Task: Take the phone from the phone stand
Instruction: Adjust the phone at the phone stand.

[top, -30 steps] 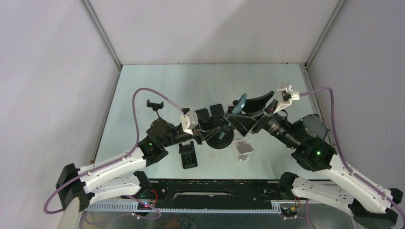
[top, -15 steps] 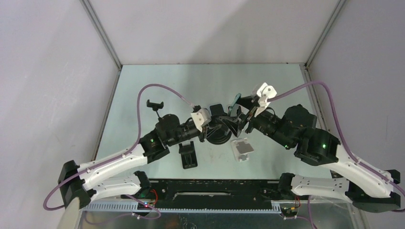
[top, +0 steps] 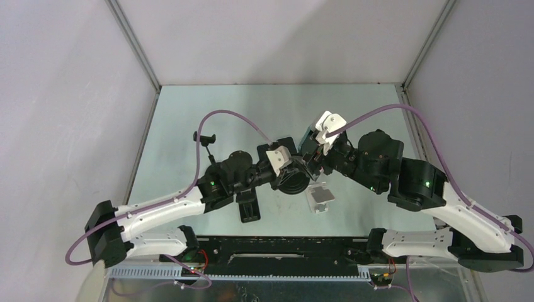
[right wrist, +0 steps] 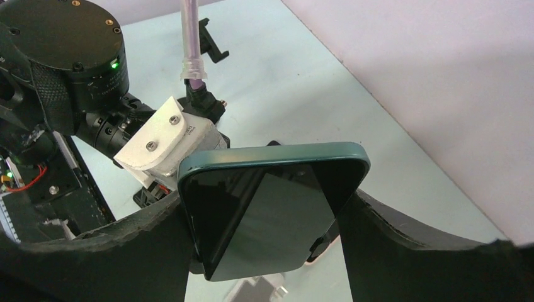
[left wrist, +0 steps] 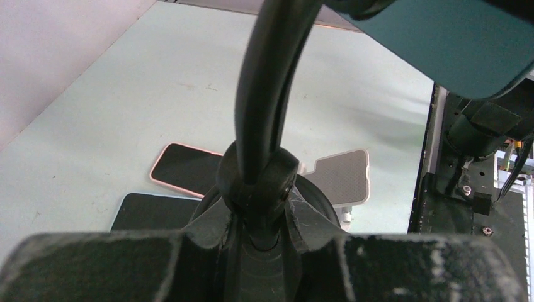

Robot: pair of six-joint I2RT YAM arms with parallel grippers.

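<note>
Both grippers grip something. The left gripper (left wrist: 261, 236) is closed narrow around the black stem of the phone stand (left wrist: 259, 100), well above its round base. The right gripper (right wrist: 271, 234) holds the teal phone (right wrist: 271, 201) by its two edges, at the stem's top.

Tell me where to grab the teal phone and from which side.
Grip the phone across its two long edges near the free top end, coming square at the screen, where the right gripper sits. Its flat body stands above the phone stand, both edges exposed.
</note>
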